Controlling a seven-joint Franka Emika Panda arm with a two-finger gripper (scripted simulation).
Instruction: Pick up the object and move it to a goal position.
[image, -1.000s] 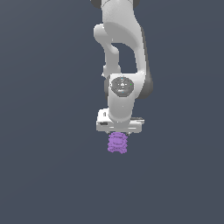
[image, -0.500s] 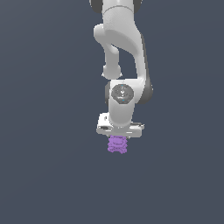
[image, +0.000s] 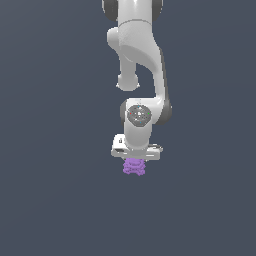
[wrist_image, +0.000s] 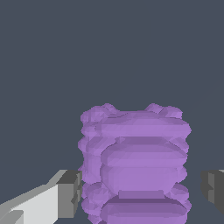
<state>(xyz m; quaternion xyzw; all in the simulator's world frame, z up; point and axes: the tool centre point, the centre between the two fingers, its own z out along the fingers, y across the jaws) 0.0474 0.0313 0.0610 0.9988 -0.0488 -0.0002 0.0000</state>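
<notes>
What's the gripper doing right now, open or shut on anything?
Gripper: open, fingers either side of the purple ridged object, with a visible gap on one side; not gripping it yet.

Plain dark grey bkgd (image: 45, 200) — featureless.

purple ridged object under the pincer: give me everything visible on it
The small purple ridged object looks like stacked bumpy rings forming a short cylinder, matte and uniformly coloured. In the exterior view it sits directly beneath the white robot pincer, narrower than it, only its lower part showing. In the wrist view it fills the space between the two grey fingertips, with a visible gap on the right side only, so nothing appears to clamp it. What it rests on cannot be made out against the plain dark background.
</notes>
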